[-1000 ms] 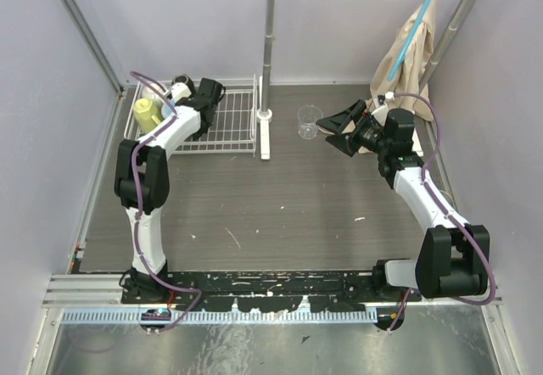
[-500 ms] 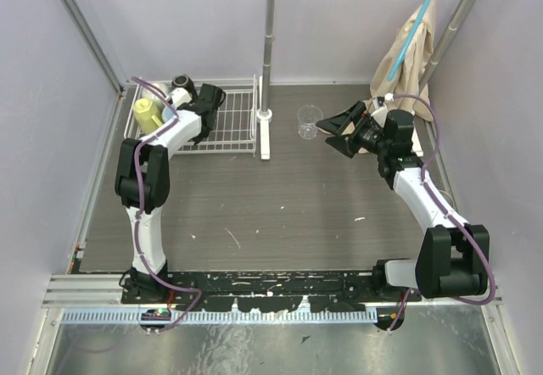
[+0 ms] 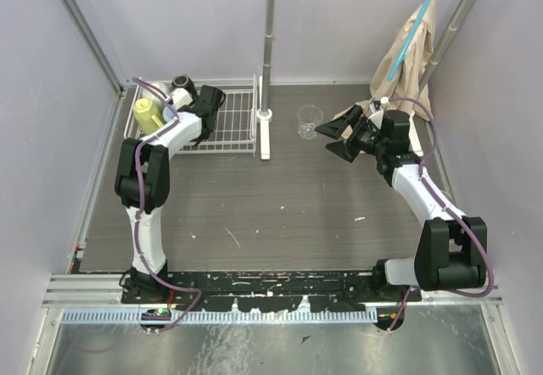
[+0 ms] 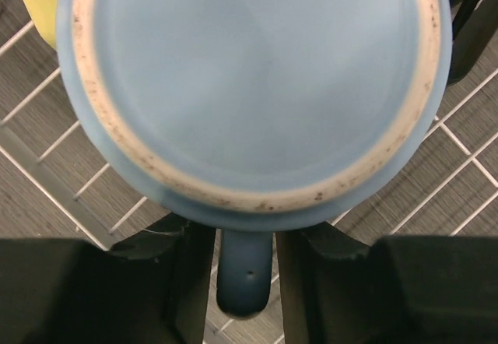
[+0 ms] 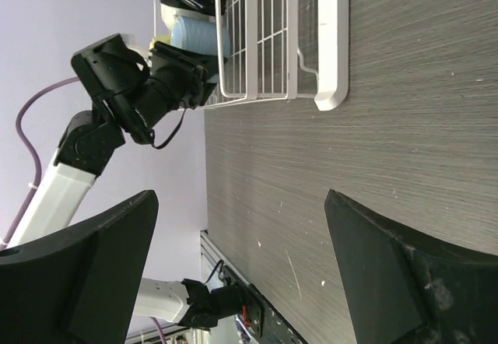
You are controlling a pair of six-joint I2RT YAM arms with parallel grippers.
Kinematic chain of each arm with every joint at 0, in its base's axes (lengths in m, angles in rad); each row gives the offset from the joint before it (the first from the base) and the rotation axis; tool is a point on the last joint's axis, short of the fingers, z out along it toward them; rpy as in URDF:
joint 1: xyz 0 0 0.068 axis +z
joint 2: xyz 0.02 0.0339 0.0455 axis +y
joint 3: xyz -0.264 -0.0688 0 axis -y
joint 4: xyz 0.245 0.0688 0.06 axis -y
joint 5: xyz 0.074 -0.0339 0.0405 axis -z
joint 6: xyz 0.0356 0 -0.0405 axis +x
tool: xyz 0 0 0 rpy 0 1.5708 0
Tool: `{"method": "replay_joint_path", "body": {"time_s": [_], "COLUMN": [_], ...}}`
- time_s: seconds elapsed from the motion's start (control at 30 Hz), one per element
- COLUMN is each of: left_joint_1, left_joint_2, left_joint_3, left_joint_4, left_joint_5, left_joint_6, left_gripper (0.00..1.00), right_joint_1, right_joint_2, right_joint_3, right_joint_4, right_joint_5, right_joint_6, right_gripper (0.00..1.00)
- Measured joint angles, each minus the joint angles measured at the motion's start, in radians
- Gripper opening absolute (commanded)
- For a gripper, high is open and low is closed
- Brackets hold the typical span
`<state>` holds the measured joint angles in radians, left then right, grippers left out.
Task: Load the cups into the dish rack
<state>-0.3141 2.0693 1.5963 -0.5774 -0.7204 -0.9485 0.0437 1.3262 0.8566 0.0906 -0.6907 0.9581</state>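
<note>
Where the right arm reaches over the grey tabletop [image 3: 280,205], the right hand [image 3: 327,136] stands wide open and empty, near the clear glass [image 3: 308,122] standing outside the dish rack [image 3: 237,129]. Farther back, the left hand [image 4: 244,254] straddles the handle of the light blue mug [image 4: 257,79], bottom up inside the rack; gripping or loosened, I cannot tell. The yellow mug [image 3: 147,114] sits just beside it, and the black mug [image 3: 181,81] is at the rack's far edge.

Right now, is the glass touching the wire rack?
Apart. The top view shows the pole's white base and bare table between the clear glass and the dish rack.
</note>
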Motion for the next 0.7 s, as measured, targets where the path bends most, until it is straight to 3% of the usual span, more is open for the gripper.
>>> {"method": "replay_joint_path", "body": {"time_s": [0.37,0.7], "left_joint_1": [-0.003,-0.017], "left_joint_2": [-0.018,-0.141], "left_joint_3": [-0.019,-0.102], "left_joint_4": [0.087,0.096], "left_joint_5": [-0.008,-0.005], "left_joint_6": [0.008,0.041], "left_gripper": [0.68,0.80], "right_joint_1": [0.000,0.000], "right_joint_2": [0.010,0.115], "right_joint_3": [0.035,0.163], "right_joint_4": [-0.075,-0.222], "right_joint_5": [0.013,0.134], "right_joint_6": [-0.046,-0.167], "right_gripper": [0.94,0.83]}}
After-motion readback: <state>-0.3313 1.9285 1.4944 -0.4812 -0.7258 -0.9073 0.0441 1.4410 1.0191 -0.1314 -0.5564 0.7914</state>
